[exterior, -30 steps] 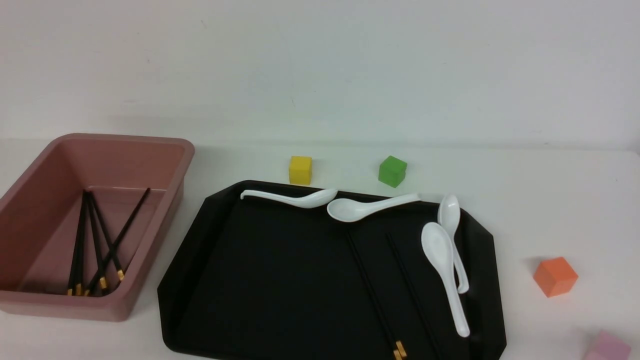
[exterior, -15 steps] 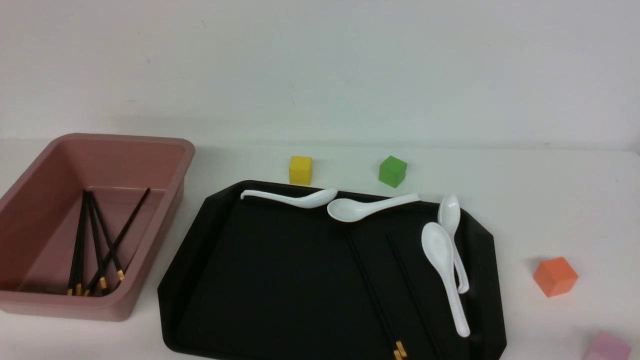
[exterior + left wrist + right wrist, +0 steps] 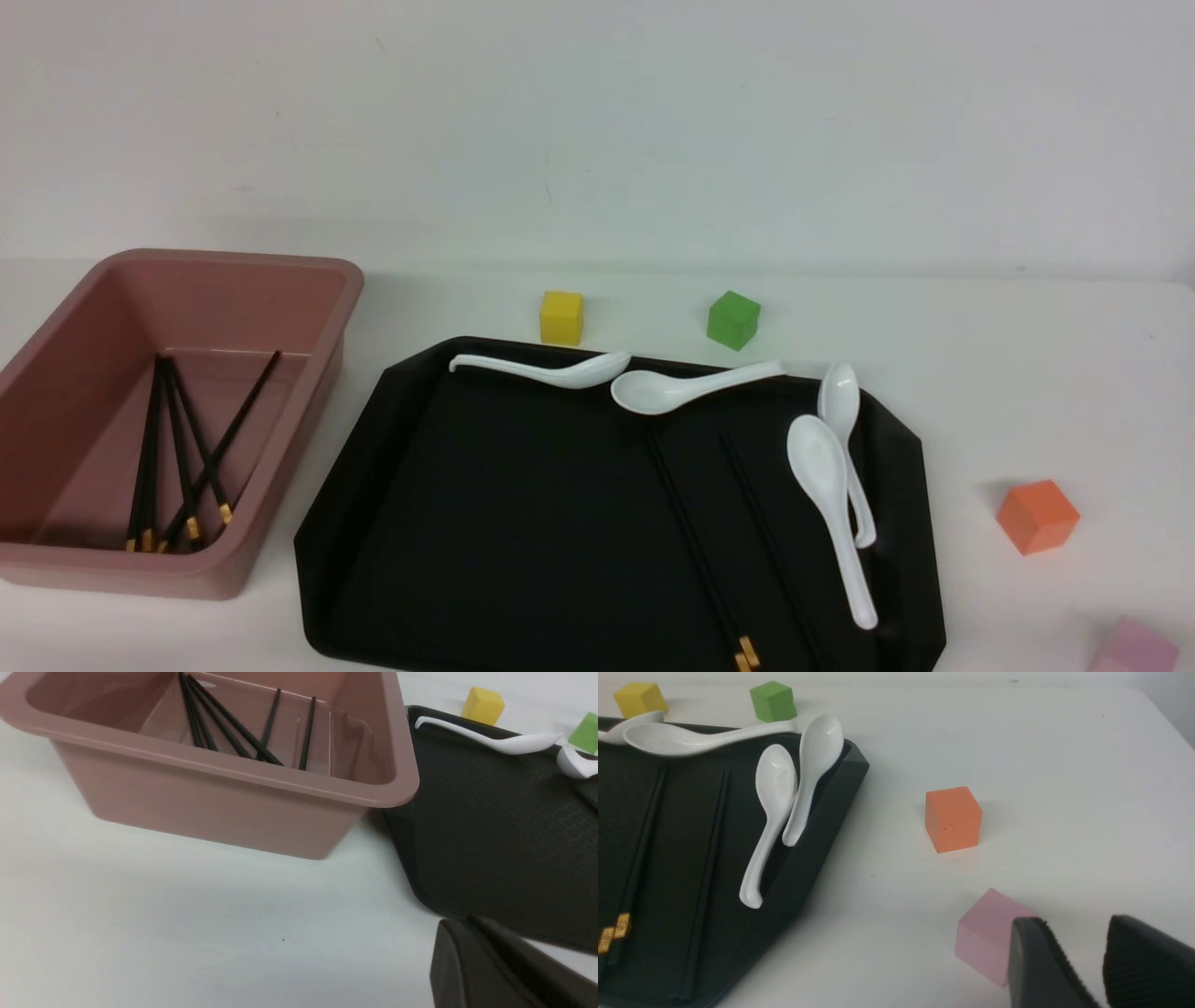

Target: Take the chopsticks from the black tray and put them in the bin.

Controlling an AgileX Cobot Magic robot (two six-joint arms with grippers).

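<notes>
Chopsticks on tray: long thin black chopsticks with gold bands [image 3: 695, 551] lie on the right half of the large glossy black rectangular tray [image 3: 485, 523]; long axes run far-to-near, slanting rightward toward the near edge, gold-banded ends nearest.
Chopsticks in bin: more black sticks [image 3: 182, 448] lie in the deep dusty-pink plastic bin [image 3: 308, 373] left of the tray, fanned, gold ends near, tips far.
Spoons: four white soup spoons [image 3: 831, 504] along the tray's far and right sides.
Blocks: yellow cube [image 3: 561, 317] and green cube [image 3: 733, 319] beyond the tray; orange cube [image 3: 1036, 515] and pink cube [image 3: 1134, 647] to its right.
Left gripper [image 3: 495, 970]: near the tray's near-left corner, well apart from the sticks; closed.
Right gripper [image 3: 1083, 966]: black ridged fingers [image 3: 1031, 961] parted, holding nothing, just beside the pink cube, well right of the tray's chopsticks.
</notes>
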